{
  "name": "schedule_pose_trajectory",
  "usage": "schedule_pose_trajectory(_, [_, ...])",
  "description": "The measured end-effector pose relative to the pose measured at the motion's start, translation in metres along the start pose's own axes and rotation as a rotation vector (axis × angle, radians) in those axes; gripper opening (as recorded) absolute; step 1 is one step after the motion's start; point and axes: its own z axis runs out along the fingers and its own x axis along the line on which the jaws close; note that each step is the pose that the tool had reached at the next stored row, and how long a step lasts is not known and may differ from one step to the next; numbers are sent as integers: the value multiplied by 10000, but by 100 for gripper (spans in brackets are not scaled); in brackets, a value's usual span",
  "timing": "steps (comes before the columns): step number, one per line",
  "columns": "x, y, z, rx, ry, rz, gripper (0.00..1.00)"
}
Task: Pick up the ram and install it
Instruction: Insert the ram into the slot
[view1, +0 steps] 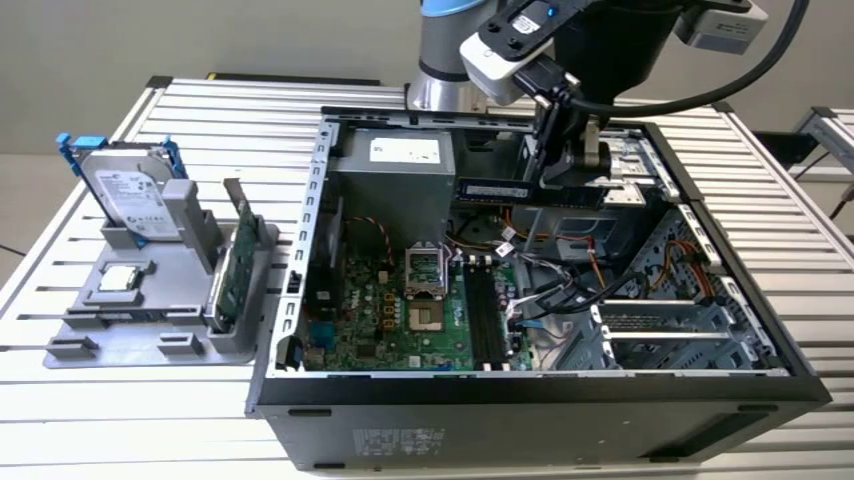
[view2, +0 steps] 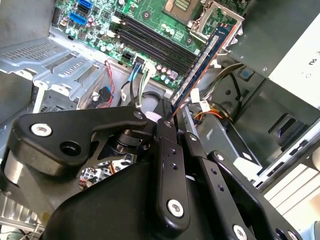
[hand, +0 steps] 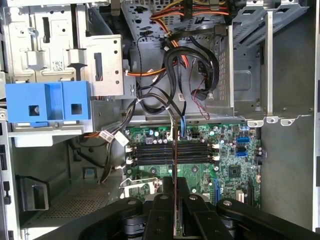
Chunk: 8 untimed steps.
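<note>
One tray (view1: 80, 350) with a drive (view1: 134, 190) and card (view1: 234, 275) stands at the table's (view1: 227, 110) edge on the exterior view's left. Further right, over the open case (view1: 534, 400), the gripper (view1: 567, 172) clamps the ram (view1: 494, 188) between its fingers, above the motherboard (view1: 387, 320) and cables (view1: 567, 290).

The exterior view stands off the arm, high and in front of the open computer case (view1: 534, 395), and looks down across the slatted table (view1: 227, 110) from far enough to take in the whole case and the grey tray (view1: 147, 305) on the exterior view's left. The first wrist view sits just behind the gripper (hand: 175, 182) and faces straight along its fingers into the case, seeing the ram (hand: 174, 155) edge-on as a thin line. The second wrist view rides closer against the linkage and looks obliquely, catching the ram's flat side. All three share the motherboard (view1: 387, 320) and its memory slots (view1: 483, 315)
</note>
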Motion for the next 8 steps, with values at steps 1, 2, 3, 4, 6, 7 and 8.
schedule_pose_trajectory(1, [0,0,0,1,0,47,0])
schedule_pose_trajectory(2, [0,0,0,1,1,95,0])
schedule_pose_trajectory(3, [0,0,0,1,2,141,0])
schedule_pose_trajectory(4, [0,0,0,1,2,187,0])
schedule_pose_trajectory(6, [0,0,0,3,3,282,0])
schedule_pose_trajectory(7, [0,0,0,3,3,329,0])
schedule_pose_trajectory(8, [-1,0,0,3,4,377,0])
